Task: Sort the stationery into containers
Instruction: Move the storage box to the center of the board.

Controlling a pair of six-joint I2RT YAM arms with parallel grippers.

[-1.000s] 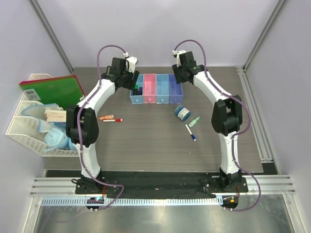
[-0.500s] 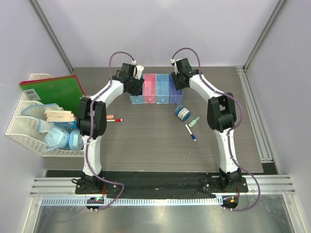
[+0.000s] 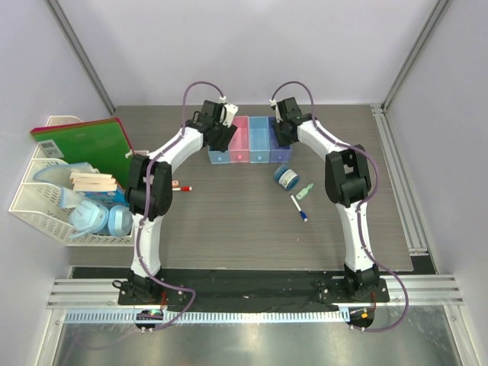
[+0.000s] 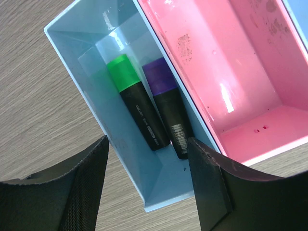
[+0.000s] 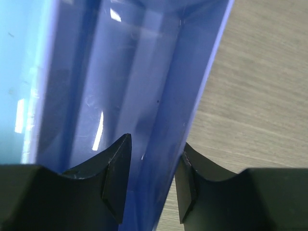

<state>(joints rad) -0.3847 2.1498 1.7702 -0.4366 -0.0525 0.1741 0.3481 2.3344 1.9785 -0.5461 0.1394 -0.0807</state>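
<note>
highlighter ends visible, bin cropped

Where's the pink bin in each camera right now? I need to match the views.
Top external: pink bin is second from left in the bin row, at the far middle of the table, beside the left gripper.
Left wrist: fills the upper right, empty inside.
Right wrist: not in view; only blue and purple-blue bin walls.
Shared landmark: the light blue bin holding two highlighters, next to it on the left.

Below the left gripper, the bins are glossy translucent plastic, scuffed inside; the highlighters look smooth matt plastic. The table shows matt wood grain.
</note>
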